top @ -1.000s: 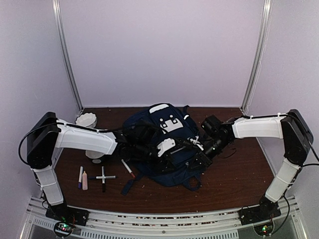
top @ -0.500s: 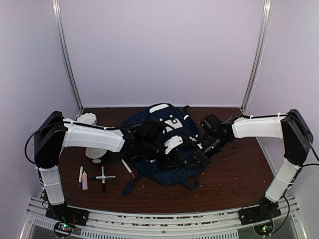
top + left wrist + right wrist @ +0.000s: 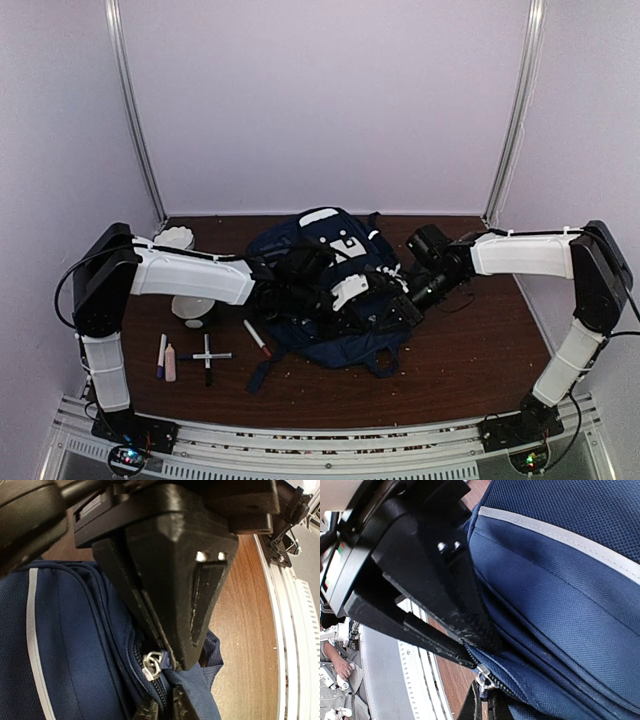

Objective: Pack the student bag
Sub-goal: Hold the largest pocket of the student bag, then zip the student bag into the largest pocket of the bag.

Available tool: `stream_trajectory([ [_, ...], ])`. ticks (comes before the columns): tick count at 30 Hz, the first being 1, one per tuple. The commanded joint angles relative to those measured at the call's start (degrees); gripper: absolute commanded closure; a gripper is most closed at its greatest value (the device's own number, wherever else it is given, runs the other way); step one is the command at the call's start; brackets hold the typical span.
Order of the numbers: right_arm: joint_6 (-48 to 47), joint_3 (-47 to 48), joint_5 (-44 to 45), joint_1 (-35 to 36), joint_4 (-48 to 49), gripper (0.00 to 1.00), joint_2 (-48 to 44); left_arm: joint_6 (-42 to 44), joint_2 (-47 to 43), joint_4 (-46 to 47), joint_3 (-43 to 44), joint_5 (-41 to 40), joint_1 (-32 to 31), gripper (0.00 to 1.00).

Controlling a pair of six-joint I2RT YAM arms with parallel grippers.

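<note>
The student bag (image 3: 335, 250) lies at the middle of the table (image 3: 480, 350), its top toward the far edge, and both arms meet over its near side. In the left wrist view the left tool (image 3: 170, 666) is clenched on the bag's blue fabric right beside the zipper slider (image 3: 151, 664). The right tool (image 3: 479, 659) is clenched on the slider's pull tab. The step in hand appears to be working the zipper to open a compartment. This is a judgement, resting on the markers (image 3: 190, 356) that lie unpacked near the table's near-left corner, well apart from the bag.

The next move seems to call for one tool to anchor the fabric. The other would draw the slider's pull along the teeth, keeping the seam taut so it does not bunch.

Compared with one second ago, the left arm reaches further toward the table's centre. The bag's white patch (image 3: 350, 290) is in the same place. The markers are unmoved.
</note>
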Motion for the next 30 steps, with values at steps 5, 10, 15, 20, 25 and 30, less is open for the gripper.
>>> stream_trajectory([
  [5, -4.18, 0.01, 1.74, -5.83, -3.68, 1.00, -1.35, 0.08, -2.73, -1.90, 0.07, -2.11, -0.24, 0.98],
  [10, -8.04, -1.79, 4.83, -12.44, -10.09, 1.00, -0.47, 0.38, -7.11, -0.66, -4.06, -4.06, -0.34, 1.00],
  [15, -9.71, -1.18, 5.34, -16.69, -14.67, 1.00, 1.95, 2.47, -9.23, -3.62, -4.96, -6.40, -1.05, 1.00],
  [20, -8.86, 1.58, 8.75, -19.99, -14.60, 1.00, 5.01, 6.08, -10.48, -7.17, -4.97, -7.89, -1.94, 1.00],
  [25, -6.94, 7.06, 11.28, -23.08, -12.78, 1.00, 9.51, 8.93, -12.70, -10.22, -5.04, -9.20, -2.98, 1.00],
  [30, -4.86, 10.50, 10.91, -23.98, -11.93, 1.00, 12.92, 9.40, -13.37, -11.74, -4.89, -10.35, -3.54, 1.00],
])
